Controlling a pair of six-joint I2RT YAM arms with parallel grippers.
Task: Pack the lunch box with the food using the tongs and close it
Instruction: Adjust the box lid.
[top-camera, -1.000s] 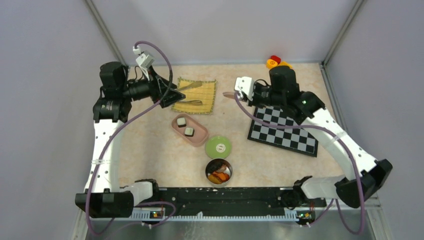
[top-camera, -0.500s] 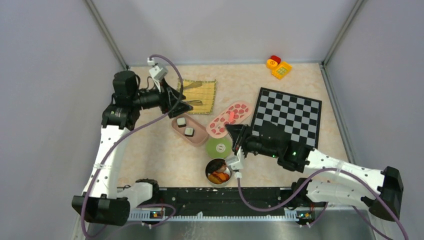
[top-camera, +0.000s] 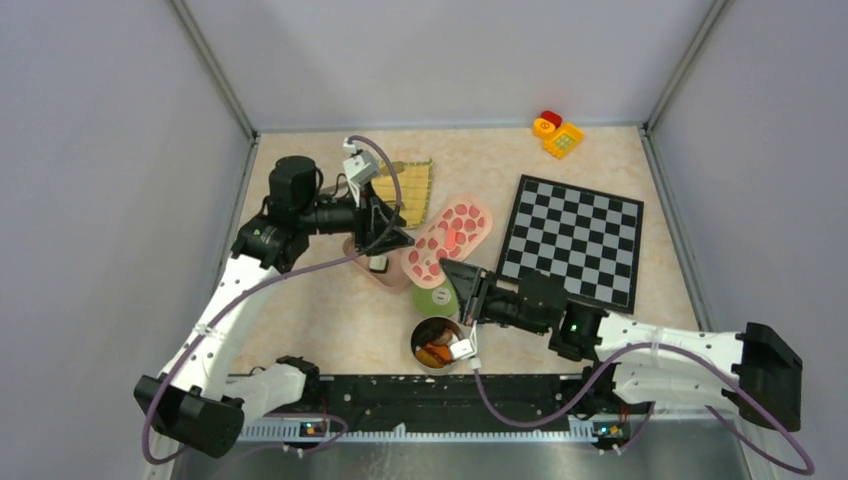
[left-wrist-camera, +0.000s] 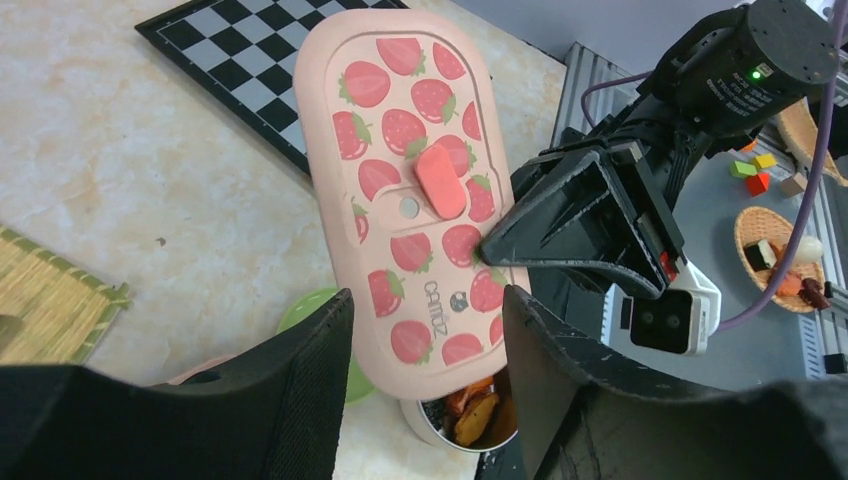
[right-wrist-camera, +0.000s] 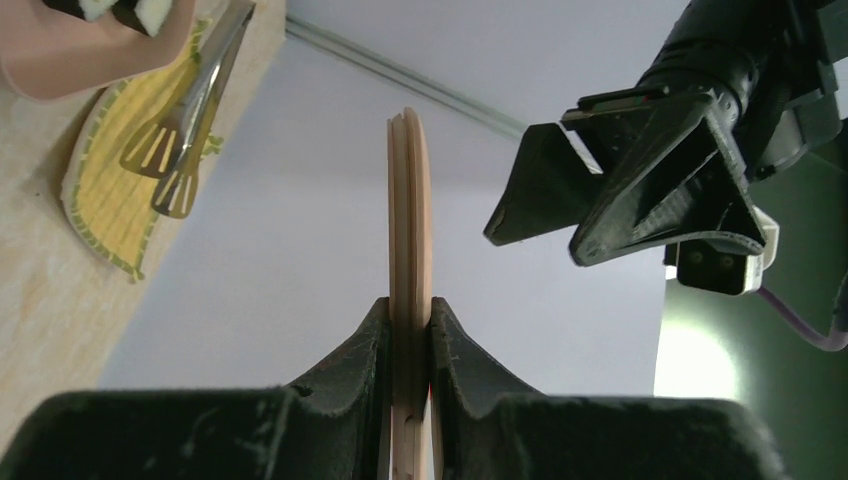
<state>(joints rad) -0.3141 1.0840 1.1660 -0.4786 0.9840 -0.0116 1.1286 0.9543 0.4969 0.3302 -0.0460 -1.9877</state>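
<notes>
The right jaws are clamped hard on the thin rim of the strawberry-printed lid (top-camera: 448, 240), gripping it partway along the long side facing the right arm. The lid is held in the air, printed face up, overlapping the green disc (top-camera: 437, 300) below it. In the top view it hangs at 12 o'clock of the round tin (top-camera: 437, 345) and at 9 o'clock of the checkerboard (top-camera: 575, 240).

The left jaws stand apart with nothing between them. They hover at the lid's 9 o'clock, over the pink lunch box base (right-wrist-camera: 80, 55). Whether they touch the lid I cannot tell.

The food sits in two places. A black-and-white sushi roll (top-camera: 378, 264) lies in the base, partly under the left arm, and orange and brown pieces (top-camera: 440, 352) fill the tin, which stands on the desk (top-camera: 310, 310) just at 6 o'clock of the green disc.

The tongs (right-wrist-camera: 205, 85) lie untouched on the yellow mat (right-wrist-camera: 105, 215), at 11 o'clock of the lid in the top view. The left arm hides most of them there, so only the right wrist view shows them plainly.

Toy blocks (top-camera: 557, 132) sit well apart at the desk's 1 o'clock corner.
</notes>
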